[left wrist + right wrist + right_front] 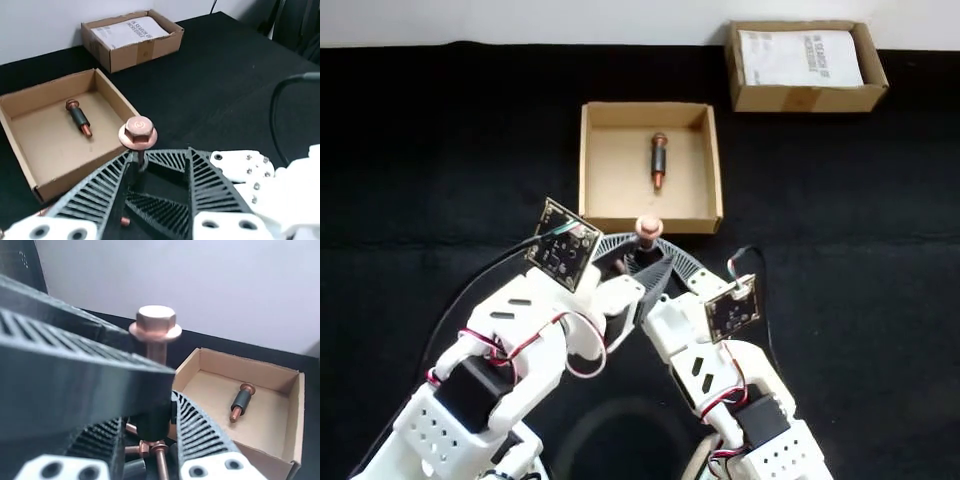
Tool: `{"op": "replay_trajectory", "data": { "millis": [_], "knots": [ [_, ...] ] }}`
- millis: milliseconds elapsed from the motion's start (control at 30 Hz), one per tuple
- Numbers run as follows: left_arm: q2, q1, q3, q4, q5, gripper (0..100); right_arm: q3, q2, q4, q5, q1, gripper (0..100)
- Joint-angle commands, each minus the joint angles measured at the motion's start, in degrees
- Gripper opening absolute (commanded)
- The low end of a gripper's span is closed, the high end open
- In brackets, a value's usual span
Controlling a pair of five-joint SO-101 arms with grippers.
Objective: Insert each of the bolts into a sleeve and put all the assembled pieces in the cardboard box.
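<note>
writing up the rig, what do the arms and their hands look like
The left arm and right arm are white shells over black motors, with red, black and white wires and a camera board at each wrist. The left hand and right hand are black, ribbed, wedge-shaped.

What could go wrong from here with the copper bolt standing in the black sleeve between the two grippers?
The copper hex-head bolt stands high above the black sleeve, seemingly not fully seated; it may tilt or jam. Loose copper bolts lie right beneath and could be knocked away. The near wall of the open cardboard box is close; a low carry might shove it.
</note>
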Motion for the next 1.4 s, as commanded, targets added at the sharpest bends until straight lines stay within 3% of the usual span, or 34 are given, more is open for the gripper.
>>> {"op": "replay_trajectory", "data": {
  "millis": [0,433,633,767,1067,1367],
  "knots": [
    [-1.1,-0.4,-4.44,2.64,0.18,16,7.34,-1.36,0.04,1.67,0.04,0.6],
    [-1.19,-9.89,-16.57,18.9,0.0,16,7.25,-1.54,-0.22,1.67,0.75,0.6],
    [-1.19,-15.16,-18.77,20.92,0.0,0,4.09,-1.36,1.98,1.41,5.23,0.6],
    [-1.19,-19.21,-18.33,20.92,0.09,1,-1.36,-1.36,8.57,1.32,5.67,0.6],
    [-1.19,-27.12,-2.24,20.13,-0.09,1,-14.73,0.66,18.51,1.23,5.67,0.6],
    [-1.19,-33.8,18.33,5.19,-0.09,1,-38.55,26.33,21.32,-0.97,5.76,0.6]
  ]
}}
